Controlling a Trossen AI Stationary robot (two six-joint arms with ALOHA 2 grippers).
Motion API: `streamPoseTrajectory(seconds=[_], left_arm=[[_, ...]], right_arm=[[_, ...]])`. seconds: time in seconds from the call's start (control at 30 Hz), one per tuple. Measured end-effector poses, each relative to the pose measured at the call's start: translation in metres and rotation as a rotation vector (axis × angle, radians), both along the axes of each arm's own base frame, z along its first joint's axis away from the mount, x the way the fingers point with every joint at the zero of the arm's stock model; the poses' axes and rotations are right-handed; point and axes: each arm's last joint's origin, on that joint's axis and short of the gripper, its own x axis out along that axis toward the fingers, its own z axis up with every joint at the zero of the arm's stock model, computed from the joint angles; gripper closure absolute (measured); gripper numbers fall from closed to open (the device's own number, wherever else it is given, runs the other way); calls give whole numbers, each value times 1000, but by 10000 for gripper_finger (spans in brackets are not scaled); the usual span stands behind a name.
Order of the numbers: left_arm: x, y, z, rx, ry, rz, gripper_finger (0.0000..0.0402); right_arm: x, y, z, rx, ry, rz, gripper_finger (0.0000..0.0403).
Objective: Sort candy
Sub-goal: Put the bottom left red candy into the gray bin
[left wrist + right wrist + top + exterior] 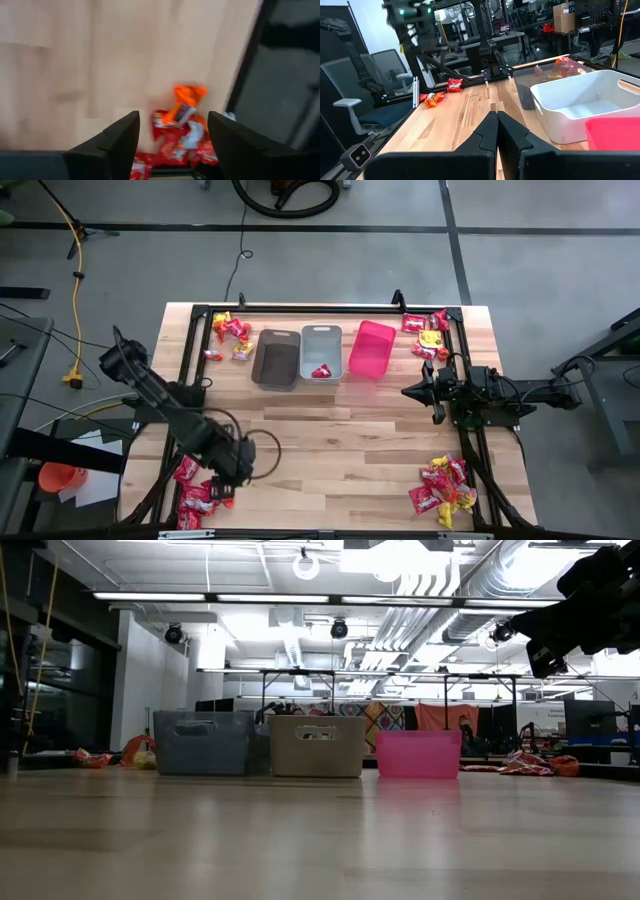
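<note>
Candy in red, yellow and orange wrappers lies in heaps at the table's corners: near left (190, 492), far left (230, 332), far right (430, 335) and near right (445, 488). My left gripper (222, 488) hovers open over the near-left heap, pointing down. Its wrist view shows red sweets and an orange one (182, 107) lying on the wood between its two fingers (120, 142), untouched. One red candy (322, 370) lies in the grey bin (321, 340). My right gripper (405, 392) waits shut and level at the table's right side, fingertips together (496, 122).
A brown bin (277, 358), the grey bin and a pink bin (372, 348) stand side by side at the far middle of the table. A black frame rail (470, 450) runs along the table's edges. Bare wood (340, 440) lies between the arms.
</note>
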Motion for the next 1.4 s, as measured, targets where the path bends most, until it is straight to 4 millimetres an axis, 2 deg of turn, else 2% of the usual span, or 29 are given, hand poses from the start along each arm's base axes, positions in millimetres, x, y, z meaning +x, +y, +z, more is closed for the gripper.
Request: streamPoseTrajectory(seconds=[0.13, 0.27, 0.4, 0.6, 0.9, 1.23, 1.4], left_arm=[[-1, -3, -41, -100, 37, -69, 209], [-15, 10, -77, -69, 76, -69, 228], [-26, 22, -95, -89, 93, -94, 234], [-41, 33, -118, -233, 207, -165, 235], [-30, 34, -126, -350, 82, -189, 235], [-36, 41, -136, -354, 121, -172, 236], [-37, 36, -136, -376, 113, -181, 249]], right_arm=[[0, 0, 0, 0, 0, 1, 402], [0, 0, 0, 0, 1, 1, 402], [0, 0, 0, 0, 0, 0, 402], [0, 0, 0, 0, 0, 0, 402], [0, 0, 0, 0, 0, 0, 402], [0, 0, 0, 0, 0, 0, 402], [0, 0, 0, 0, 0, 0, 402]])
